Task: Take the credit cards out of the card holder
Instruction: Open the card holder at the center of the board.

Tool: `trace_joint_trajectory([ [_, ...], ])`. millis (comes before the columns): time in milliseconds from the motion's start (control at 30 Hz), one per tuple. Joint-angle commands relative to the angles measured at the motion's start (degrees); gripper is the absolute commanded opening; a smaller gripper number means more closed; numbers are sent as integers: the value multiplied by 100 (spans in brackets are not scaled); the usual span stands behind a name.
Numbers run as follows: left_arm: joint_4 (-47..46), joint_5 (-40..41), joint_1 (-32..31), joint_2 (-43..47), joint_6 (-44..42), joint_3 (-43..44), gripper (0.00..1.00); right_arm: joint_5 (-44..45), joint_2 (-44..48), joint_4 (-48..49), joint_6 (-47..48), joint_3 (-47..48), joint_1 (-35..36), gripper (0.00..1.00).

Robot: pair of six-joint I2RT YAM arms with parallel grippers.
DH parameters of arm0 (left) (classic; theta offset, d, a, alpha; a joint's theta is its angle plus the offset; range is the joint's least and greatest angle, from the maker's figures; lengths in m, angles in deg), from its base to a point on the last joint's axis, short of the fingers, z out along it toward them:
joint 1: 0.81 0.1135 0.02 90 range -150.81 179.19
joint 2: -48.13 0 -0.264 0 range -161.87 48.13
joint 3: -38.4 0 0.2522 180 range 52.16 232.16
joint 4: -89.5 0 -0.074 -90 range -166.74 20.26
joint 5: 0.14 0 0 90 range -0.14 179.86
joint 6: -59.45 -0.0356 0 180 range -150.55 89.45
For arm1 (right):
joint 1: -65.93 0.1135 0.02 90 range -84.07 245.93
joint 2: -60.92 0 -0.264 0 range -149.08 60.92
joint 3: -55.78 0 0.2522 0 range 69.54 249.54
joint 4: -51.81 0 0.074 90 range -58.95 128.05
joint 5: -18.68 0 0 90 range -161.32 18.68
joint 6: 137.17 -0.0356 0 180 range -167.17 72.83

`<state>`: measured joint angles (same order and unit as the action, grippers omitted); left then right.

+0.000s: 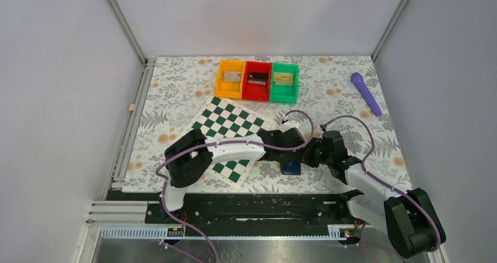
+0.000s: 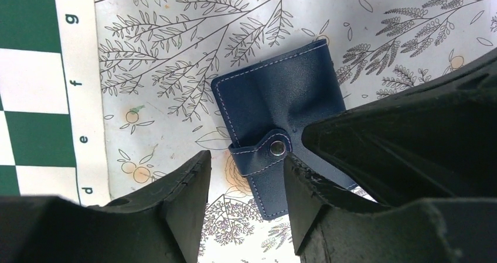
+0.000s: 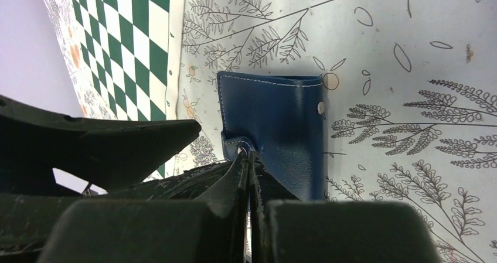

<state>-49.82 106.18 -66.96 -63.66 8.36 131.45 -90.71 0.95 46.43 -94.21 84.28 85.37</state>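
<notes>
One blue card holder [image 2: 275,99], both my grippers at it.

My right gripper [image 3: 247,157] is clenched just beside the end of the holder's strap [image 2: 258,157]. My left gripper [image 2: 246,163] hangs released, one finger on either side of that strap. The card holder lies folded shut on the floral cloth [image 3: 410,52], just right of the one chessboard [image 1: 231,125]. My left wrist view shows a metal snap [image 2: 277,149] on the strap; in the right wrist view my fingers partly hide it. Only the top view shows three bins in a far row, orange [image 1: 218,82], red [image 1: 256,94] and green [image 1: 283,95], and one purple tool [image 1: 366,93] well apart. There my arms [image 1: 234,149] cover most of the holder, and the bins' contents are too small to tell.
</notes>
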Motion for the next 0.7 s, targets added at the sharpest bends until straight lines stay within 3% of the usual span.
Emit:
trace_joint_trajectory([
  [0,-28,136,-12,-84,101,287,48,158,148,-410,388,116,1,0],
  [367,-17,150,-12,-454,148,496,47,332,-632,-190,379,41,-7,0],
  [667,42,309,-12,-544,271,330,46,431,-519,-170,251,-72,-7,0],
])
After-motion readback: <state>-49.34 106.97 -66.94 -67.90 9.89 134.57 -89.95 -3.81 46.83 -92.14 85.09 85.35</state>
